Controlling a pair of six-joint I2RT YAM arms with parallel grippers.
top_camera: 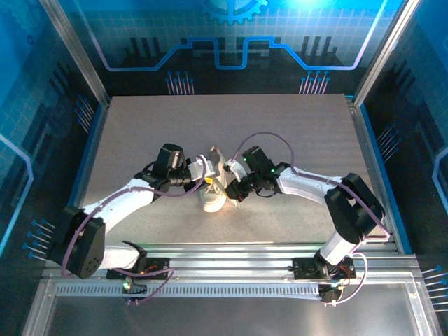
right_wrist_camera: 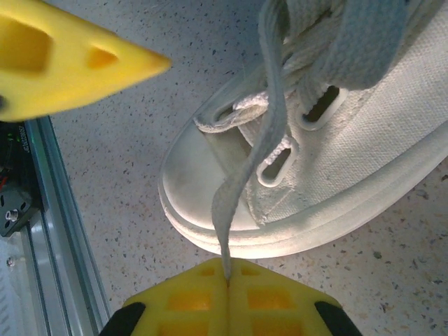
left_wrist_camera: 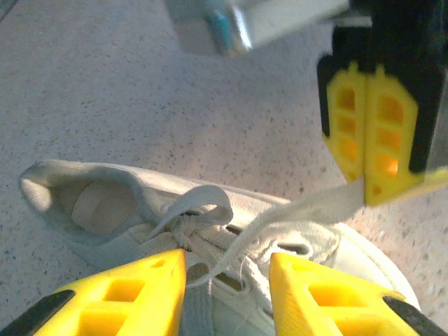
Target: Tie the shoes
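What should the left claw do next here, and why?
Probably close the left claw on the lace strand that runs between its open jaws, just above the sneaker. The right claw is shut on that lace's end and holds it out in a slack curve, so the strand looks lined up for a pinch.

The left arm (top_camera: 122, 199) and right arm (top_camera: 308, 183) have smooth white link shells between blocky black joint housings (top_camera: 82, 245). Thin purple cables (top_camera: 262, 136) run along each, one looping free of the right forearm. The left gripper (left_wrist_camera: 227, 280) and right gripper (right_wrist_camera: 227, 269) carry bright yellow plastic fingers (left_wrist_camera: 126, 290) on black mounts (right_wrist_camera: 126, 318). The fingers are wedge-shaped, with recessed rectangular pockets.
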